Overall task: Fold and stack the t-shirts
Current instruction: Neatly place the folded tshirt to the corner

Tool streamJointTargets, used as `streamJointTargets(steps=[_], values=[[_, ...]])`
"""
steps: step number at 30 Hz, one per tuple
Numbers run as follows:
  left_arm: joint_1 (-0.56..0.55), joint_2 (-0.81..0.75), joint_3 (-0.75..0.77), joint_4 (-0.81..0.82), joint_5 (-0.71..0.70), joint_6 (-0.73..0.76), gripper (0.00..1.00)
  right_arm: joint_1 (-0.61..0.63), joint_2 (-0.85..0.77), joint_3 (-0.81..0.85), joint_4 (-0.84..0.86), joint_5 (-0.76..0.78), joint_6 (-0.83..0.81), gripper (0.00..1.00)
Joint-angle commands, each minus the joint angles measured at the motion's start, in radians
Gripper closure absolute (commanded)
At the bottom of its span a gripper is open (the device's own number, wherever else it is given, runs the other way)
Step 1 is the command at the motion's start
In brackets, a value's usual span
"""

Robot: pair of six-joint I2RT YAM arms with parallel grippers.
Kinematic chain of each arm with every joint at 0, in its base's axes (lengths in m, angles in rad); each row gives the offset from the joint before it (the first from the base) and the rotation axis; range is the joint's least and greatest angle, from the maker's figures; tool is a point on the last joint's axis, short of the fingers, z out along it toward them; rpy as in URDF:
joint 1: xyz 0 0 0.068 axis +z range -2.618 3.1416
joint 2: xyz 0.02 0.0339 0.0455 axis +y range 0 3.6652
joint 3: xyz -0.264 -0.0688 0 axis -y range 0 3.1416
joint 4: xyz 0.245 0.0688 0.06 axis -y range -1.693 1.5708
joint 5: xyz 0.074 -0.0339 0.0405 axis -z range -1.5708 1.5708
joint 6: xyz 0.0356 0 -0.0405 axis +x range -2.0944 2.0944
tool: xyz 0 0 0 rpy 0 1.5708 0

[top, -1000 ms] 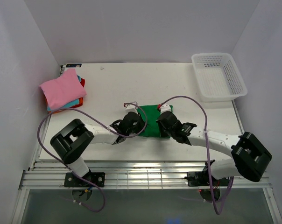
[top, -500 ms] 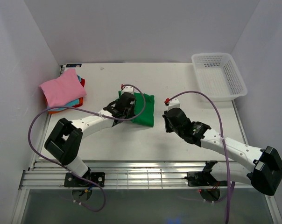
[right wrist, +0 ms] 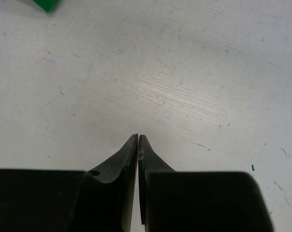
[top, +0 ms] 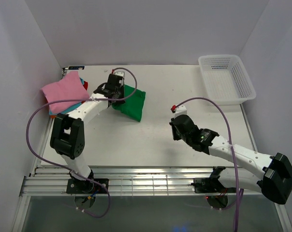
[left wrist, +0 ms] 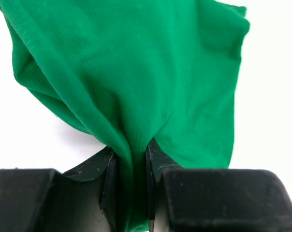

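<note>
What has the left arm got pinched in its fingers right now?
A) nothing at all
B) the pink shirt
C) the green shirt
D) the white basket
C: in the left wrist view the green t-shirt is bunched tight between the left fingers, while the pink shirt and the basket lie apart from that arm's tip.
</note>
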State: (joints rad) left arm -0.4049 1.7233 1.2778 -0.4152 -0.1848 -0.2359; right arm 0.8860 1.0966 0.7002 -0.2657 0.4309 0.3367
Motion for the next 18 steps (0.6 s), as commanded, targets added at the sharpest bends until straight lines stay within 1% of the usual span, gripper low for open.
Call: streamJointTargets(steps=[1,3,8,14,18], values=[[0.07,0.045,0.142,-0.077,0.068,0.063,1.0,0.004,-0.03,-0.016,0.042,-0.012,-0.007,0.91],[0.113,0.076,0.192,-0.106,0.105,0.085,1.0,0.004,-0.032,-0.022,0.045,-0.014,-0.01,0.91],[0.184,0.177,0.357,-0.184,0.128,0.118,1.0,0.002,-0.027,-0.033,0.054,-0.006,-0.018,0.91],[0.235,0.22,0.44,-0.221,0.143,0.156,1.0,0.001,-0.018,-0.042,0.071,-0.015,-0.024,0.91],[0.262,0.24,0.527,-0.252,0.137,0.181,1.0,0.001,-0.014,-0.041,0.072,-0.017,-0.03,0.91]])
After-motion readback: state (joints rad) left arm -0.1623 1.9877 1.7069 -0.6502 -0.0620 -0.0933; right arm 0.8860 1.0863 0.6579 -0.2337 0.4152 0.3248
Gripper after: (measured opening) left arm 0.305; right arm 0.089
